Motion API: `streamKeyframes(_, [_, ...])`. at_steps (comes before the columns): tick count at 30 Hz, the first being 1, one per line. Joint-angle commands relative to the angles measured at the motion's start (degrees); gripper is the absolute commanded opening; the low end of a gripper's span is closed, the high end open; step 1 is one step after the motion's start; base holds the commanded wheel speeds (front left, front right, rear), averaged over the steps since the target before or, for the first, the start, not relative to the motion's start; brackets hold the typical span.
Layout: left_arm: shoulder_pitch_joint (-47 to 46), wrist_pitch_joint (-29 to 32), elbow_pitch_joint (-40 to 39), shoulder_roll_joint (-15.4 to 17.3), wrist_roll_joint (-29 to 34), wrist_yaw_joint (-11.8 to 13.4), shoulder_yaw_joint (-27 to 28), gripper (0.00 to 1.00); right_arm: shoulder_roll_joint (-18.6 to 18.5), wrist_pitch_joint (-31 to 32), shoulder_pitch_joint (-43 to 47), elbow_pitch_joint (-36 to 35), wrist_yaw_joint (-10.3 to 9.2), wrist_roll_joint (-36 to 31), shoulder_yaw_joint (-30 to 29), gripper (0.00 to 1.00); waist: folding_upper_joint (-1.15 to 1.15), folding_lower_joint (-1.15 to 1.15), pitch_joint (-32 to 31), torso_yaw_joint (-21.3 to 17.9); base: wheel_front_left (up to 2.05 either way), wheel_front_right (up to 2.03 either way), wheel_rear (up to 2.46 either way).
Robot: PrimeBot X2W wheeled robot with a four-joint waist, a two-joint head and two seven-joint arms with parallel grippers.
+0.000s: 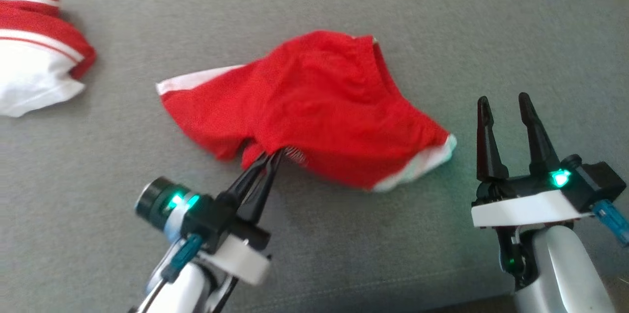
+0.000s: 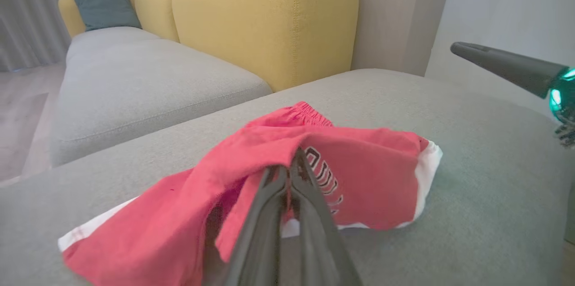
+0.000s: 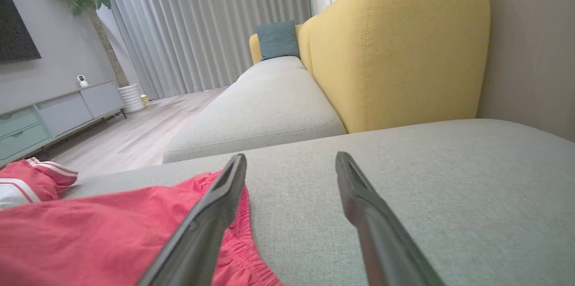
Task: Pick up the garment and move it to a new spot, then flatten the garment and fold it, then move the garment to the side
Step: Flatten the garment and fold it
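The garment [image 1: 314,101], red shorts with white trim, lies crumpled in the middle of the grey cushion [image 1: 442,23]. My left gripper [image 1: 274,156] is shut on the garment's near edge, pinching a fold of red cloth beside black lettering [image 2: 321,173]. The left wrist view has the cloth [image 2: 233,178] draped over the closed fingers [image 2: 269,214]. To the right of the garment, near its white-trimmed corner, my right gripper [image 1: 503,104] stands open and holds nothing. In the right wrist view its fingers [image 3: 215,205] spread above the cushion, with the red garment [image 3: 90,241] at lower left.
A second red and white garment [image 1: 34,52] lies bunched at the cushion's far left. A yellow sofa back [image 2: 265,21] and a further grey seat [image 2: 148,79] stand beyond the cushion. The cushion's front edge [image 1: 344,298] runs just behind my wrists.
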Motion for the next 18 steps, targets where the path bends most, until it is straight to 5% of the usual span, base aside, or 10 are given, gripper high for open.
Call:
streamKeyframes(1, [-0.05, 0.96, -3.94, 1.77, 0.4, 0.07, 1.91, 0.0, -0.27, -0.37, 0.27, -1.46, -0.05, -0.36, 1.26, 1.0, 0.0, 0.0, -1.42, 1.53, 0.0, 0.0, 0.0])
streamKeyframes(10, [2.32, 11.16, -16.99, 9.63, -0.04, 1.21, 7.38, 0.0, -0.27, -0.37, 0.04, -1.46, -0.05, -0.26, 1.75, 1.0, 0.0, 0.0, -0.9, 1.23, 0.0, 0.0, 0.0])
streamKeyframes(18, [-7.72, 15.62, -9.14, 11.41, -1.33, -1.31, 9.66, 0.0, -0.27, -0.37, -1.35, -1.79, -0.05, 0.14, 2.24, 1.0, 0.0, 0.0, 2.45, -1.71, 0.0, 0.0, 0.0])
